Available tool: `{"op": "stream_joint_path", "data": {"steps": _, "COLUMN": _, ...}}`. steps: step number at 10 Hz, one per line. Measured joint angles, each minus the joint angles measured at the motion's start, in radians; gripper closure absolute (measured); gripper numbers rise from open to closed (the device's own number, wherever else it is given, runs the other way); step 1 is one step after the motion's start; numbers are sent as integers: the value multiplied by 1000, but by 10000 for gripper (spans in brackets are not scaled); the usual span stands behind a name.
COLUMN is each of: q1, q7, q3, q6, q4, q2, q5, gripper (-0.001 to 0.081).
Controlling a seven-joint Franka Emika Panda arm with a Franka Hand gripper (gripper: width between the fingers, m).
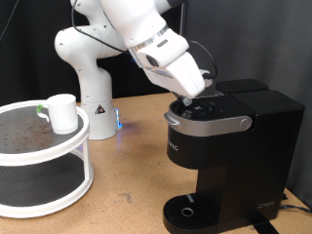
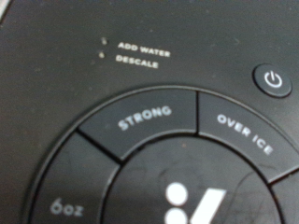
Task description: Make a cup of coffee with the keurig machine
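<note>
The black keurig machine (image 1: pixel 226 156) stands at the exterior view's right with its lid down. My gripper (image 1: pixel 200 95) sits right over its silver-rimmed button panel (image 1: pixel 207 119), fingertips at or just above the panel; I cannot see the fingers' gap. The wrist view shows only the panel close up: a power button (image 2: pixel 272 79), "STRONG" (image 2: pixel 142 117), "OVER ICE" (image 2: pixel 245 133) and "6oz" (image 2: pixel 67 207) segments, no fingers. The white cup (image 1: pixel 63 112) stands on the top tier of a round rack at the exterior view's left. The machine's drip base (image 1: pixel 187 211) has nothing on it.
The white two-tier round rack (image 1: pixel 44 161) with dark mesh shelves fills the exterior view's left. The arm's white base (image 1: pixel 88 93) stands behind it with a blue light. A cable (image 1: pixel 292 203) runs off the machine's right side. Bare wooden tabletop (image 1: pixel 127 180) lies between rack and machine.
</note>
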Motion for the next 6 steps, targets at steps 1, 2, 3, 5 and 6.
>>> {"op": "stream_joint_path", "data": {"steps": 1, "q1": 0, "q7": 6, "q3": -14, "q6": -52, "q4": 5, "q2": 2, "q5": 38, "gripper": 803}}
{"op": "stream_joint_path", "data": {"steps": 2, "q1": -1, "q7": 11, "q3": -31, "q6": -112, "q4": 21, "q2": 15, "q5": 73, "gripper": 803}}
{"op": "stream_joint_path", "data": {"steps": 3, "q1": -1, "q7": 9, "q3": -27, "q6": -92, "q4": 20, "q2": 14, "q5": 61, "gripper": 803}}
{"op": "stream_joint_path", "data": {"steps": 5, "q1": -1, "q7": 9, "q3": -23, "q6": -79, "q4": 19, "q2": 12, "q5": 56, "gripper": 803}}
{"op": "stream_joint_path", "data": {"steps": 6, "q1": -1, "q7": 8, "q3": -23, "q6": -82, "q4": 20, "q2": 6, "q5": 62, "gripper": 803}}
